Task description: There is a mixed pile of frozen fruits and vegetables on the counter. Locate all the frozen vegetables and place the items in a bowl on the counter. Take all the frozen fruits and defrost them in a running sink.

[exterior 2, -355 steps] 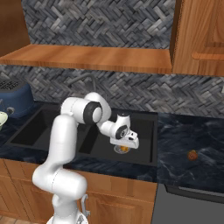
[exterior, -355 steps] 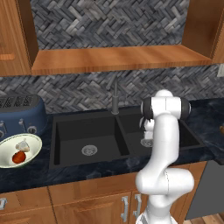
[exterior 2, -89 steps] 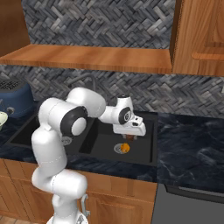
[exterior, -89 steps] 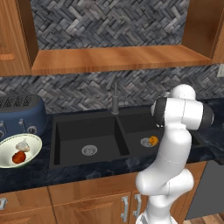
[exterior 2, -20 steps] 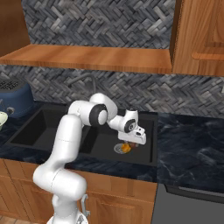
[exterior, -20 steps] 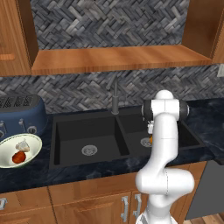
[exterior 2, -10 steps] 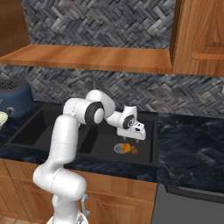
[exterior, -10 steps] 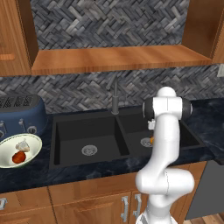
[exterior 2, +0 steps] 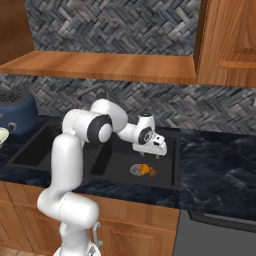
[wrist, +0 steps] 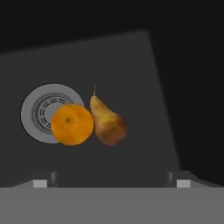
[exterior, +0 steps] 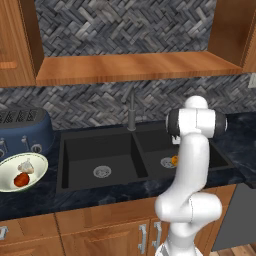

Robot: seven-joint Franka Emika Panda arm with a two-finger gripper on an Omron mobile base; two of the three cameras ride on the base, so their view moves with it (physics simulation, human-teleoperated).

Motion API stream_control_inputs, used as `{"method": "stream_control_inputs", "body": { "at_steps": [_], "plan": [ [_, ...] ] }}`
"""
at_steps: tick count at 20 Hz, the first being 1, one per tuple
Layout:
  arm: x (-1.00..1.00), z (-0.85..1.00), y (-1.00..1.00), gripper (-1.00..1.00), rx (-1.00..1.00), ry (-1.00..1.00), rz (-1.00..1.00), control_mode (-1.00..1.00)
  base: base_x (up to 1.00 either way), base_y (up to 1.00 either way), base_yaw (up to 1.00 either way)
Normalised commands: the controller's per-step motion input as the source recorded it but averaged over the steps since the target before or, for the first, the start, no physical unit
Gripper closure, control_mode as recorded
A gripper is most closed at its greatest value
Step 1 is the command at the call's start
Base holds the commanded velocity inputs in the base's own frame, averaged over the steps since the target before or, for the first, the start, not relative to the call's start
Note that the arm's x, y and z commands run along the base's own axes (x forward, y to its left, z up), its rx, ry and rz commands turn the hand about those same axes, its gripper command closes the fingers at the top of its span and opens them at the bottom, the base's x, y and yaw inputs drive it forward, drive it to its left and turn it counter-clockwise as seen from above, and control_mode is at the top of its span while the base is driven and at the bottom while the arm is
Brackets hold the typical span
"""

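Note:
Two frozen fruits lie side by side on the floor of the sink's [exterior 2: 173, 162] right basin: an orange [wrist: 72, 124] resting on the round drain [wrist: 40, 112] and a brownish pear [wrist: 107, 124] touching it. From the right base view they show as orange [exterior 2: 143, 169] and pear [exterior 2: 152, 172]. My gripper [exterior 2: 156, 150] hangs just above them, open and holding nothing; its fingertips [wrist: 41, 181] stand wide apart. On the counter [exterior: 100, 197] at far left, the bowl [exterior: 6, 184] holds the frozen vegetables, a red tomato [exterior: 21, 180] and a pale garlic bulb [exterior: 26, 167].
A slim dark faucet [exterior: 132, 111] rises behind the divider between the basins. A blue toaster [exterior: 22, 131] stands behind the bowl. Wooden shelf and cabinets hang overhead. Dark counter [exterior 2: 220, 170] stretches right of the sink.
The jaws have spread open and let go of the pear, which now lies next to the orange. The hand has lifted a little above the basin floor.

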Motion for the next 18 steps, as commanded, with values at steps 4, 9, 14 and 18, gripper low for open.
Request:
{"method": "stream_control_inputs", "body": {
  "at_steps": [4,9,14,18],
  "plan": [
    [-0.45,0.33,0.07,-1.00,-0.07,-0.11,0.02,-1.00,0.00,0.00,0.00],
    [-0.45,0.34,0.19,-1.00,-0.08,-0.12,0.03,-1.00,0.00,0.00,0.00],
    [-0.36,0.47,0.21,-1.00,-0.09,-0.14,0.04,-1.00,0.00,0.00,0.00],
    [-0.34,0.56,0.09,-1.00,-0.06,-0.10,0.03,-1.00,0.00,0.00,0.00]
  ]
}}
